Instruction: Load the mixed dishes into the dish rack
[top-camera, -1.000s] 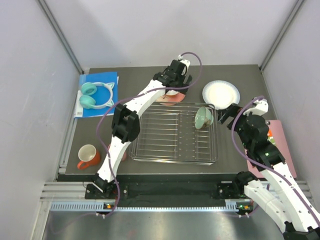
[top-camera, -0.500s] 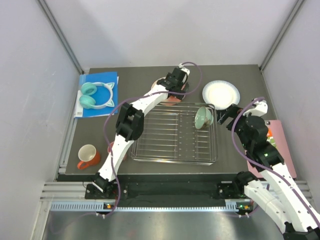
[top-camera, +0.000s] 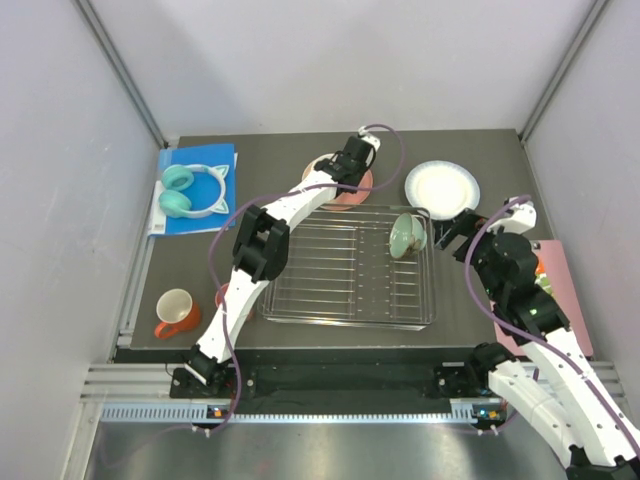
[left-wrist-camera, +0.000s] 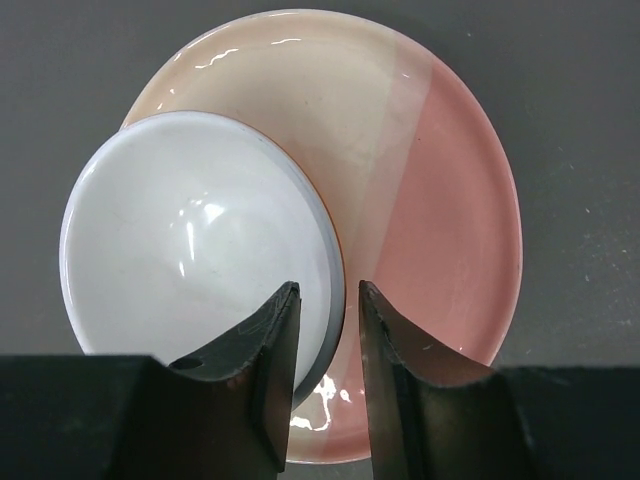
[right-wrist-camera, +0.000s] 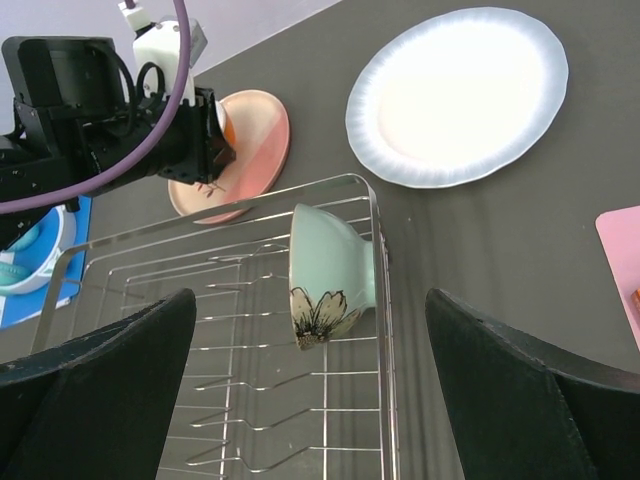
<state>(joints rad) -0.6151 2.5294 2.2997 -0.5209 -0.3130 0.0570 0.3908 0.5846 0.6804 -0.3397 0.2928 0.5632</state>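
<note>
**Left wrist view.** My left gripper stands narrow across the near rim of the orange bowl. One finger is inside over the white glaze. The other is outside, above the pink-and-cream plate on which the bowl sits. A sliver of plate shows between the jaws, so I cannot tell whether the pads already bear on the rim. The bowl lies mostly ahead and left of my fingers; the plate runs out ahead and right.

**Likely hazards, by cause.**
- (a) A pinch on one thin, glossy edge carries the bowl off-centre, so it may swing or slip out on the lift.
- (b) The outer finger hangs close over the plate and could drag or tip it as I close or rise.
- (c) The dish rack lies back toward my base from this gripper, and a low carry could clip its raised rim.
- (d) The mint-green bowl leans on its side in the rack, just ahead of my right gripper, which is spread wide and empty. A careless placement there could knock it.
</note>
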